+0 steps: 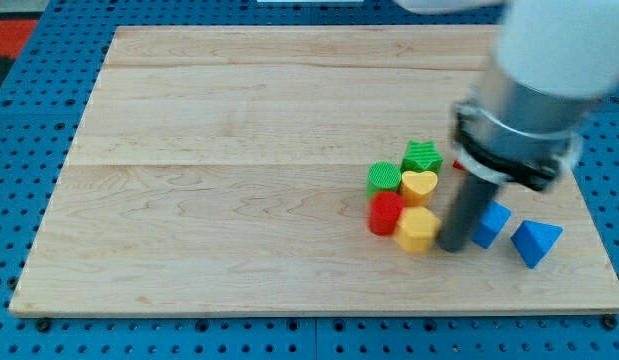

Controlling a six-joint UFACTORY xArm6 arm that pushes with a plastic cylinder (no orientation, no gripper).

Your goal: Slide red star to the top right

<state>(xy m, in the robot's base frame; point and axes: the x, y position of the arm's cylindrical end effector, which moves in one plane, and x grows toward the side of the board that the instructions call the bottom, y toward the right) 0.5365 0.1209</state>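
Eight blocks (pixel 419 228) around my tip (pixel 452 247)

Bright, even light across the wooden board (pixel 289 150), no hard glare anywhere on it. Shadows stay short and soft, tucked under the blocks near the board's bottom right corner. The arm's pale housing (pixel 549 60) by the top right corner looms large and blurred, well out of focus. My tip (pixel 452 246) and the board's grain look reasonably sharp.

my tip (pixel 452 246) down; rod upright
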